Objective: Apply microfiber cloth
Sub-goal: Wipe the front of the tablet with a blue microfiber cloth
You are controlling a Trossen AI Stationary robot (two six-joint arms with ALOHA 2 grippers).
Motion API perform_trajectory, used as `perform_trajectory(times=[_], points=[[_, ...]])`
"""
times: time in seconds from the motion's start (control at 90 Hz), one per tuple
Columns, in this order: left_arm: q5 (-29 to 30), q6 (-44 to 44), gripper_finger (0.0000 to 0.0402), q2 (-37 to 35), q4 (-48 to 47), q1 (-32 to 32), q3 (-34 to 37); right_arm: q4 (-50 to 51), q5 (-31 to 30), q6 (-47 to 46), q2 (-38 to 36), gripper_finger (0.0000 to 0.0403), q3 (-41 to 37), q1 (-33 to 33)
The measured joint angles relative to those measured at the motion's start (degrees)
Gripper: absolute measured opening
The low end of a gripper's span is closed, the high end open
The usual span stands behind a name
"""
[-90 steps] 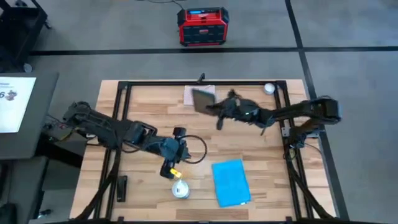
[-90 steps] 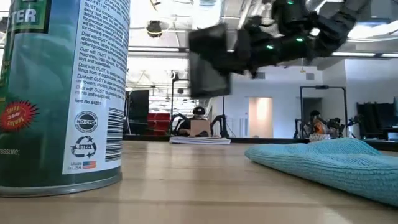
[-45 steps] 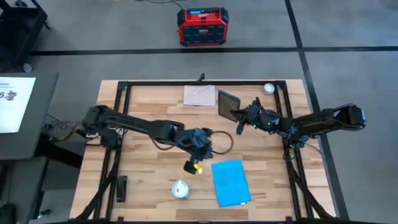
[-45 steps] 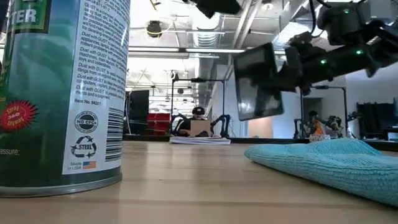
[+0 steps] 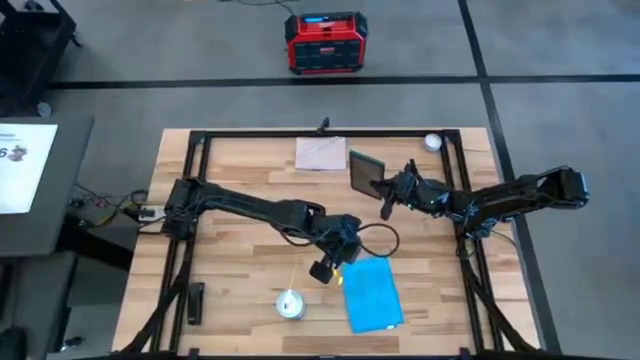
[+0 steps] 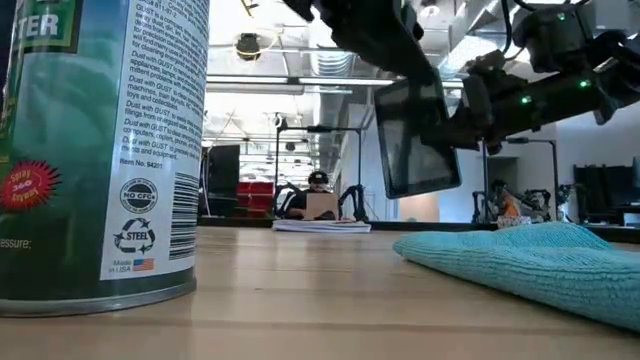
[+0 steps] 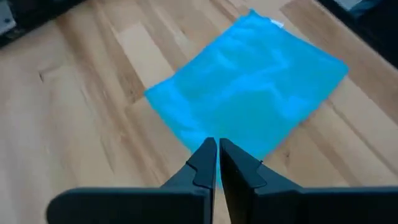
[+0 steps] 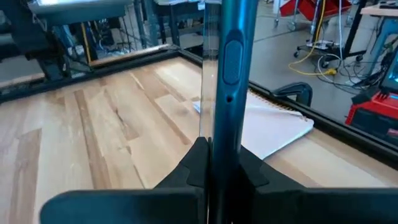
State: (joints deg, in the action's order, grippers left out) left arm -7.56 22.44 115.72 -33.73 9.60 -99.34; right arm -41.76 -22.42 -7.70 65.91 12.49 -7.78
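The sky-blue microfiber cloth [image 5: 372,292] lies flat on the table near the front edge, also seen in the low view [image 6: 520,260] and the left wrist view [image 7: 249,87]. My left gripper [image 5: 330,268] hovers shut above the cloth's far left corner, fingers together [image 7: 217,155], touching nothing. My right gripper [image 5: 383,188] is shut on a black glossy tablet [image 5: 365,172], held in the air over the far middle of the table [image 6: 420,140]. My right gripper pinches the tablet between its two fingers, one on each face, at the side edge [image 8: 219,127] that faces the table's right. The fingers come in about level from the table's right. The tablet stands on edge, nearly upright, lifted clear of the table.
A pale beige sheet [image 5: 321,153] lies flat at the far middle. A spray can [image 5: 290,304] stands near the front edge, left of the cloth, and looms large in the low view [image 6: 100,150]. A small black object [image 5: 196,302] lies front left, and a white ball [image 5: 432,142] far right.
My left gripper has swept toward the table's right and near edge, from left of the can's far side to the cloth's far left corner. My right gripper has carried the tablet toward the table's right, then held it nearly still.
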Motion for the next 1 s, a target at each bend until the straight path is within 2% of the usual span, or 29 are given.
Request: perform_trajectory(times=[0.267,0.389,0.722,1.0], points=[[-0.32,-4.60,0.0103,5.58,0.39,0.38,-0.01,0.24,-0.02,0.25,0.02,0.0010,0.02,1.29],[-1.25,-5.30,0.0128,8.83,1.00,0.88,0.01,0.27,-0.02,0.24,0.02,0.0010,0.02,1.69],[-1.05,-6.83,0.0135,11.76,5.44,4.53,0.05,0.85,0.00,0.22,0.00,0.0010,0.04,2.56],[2.08,-4.60,0.0135,11.78,6.59,5.43,-1.00,0.64,0.00,0.20,0.00,0.0010,0.04,2.56]])
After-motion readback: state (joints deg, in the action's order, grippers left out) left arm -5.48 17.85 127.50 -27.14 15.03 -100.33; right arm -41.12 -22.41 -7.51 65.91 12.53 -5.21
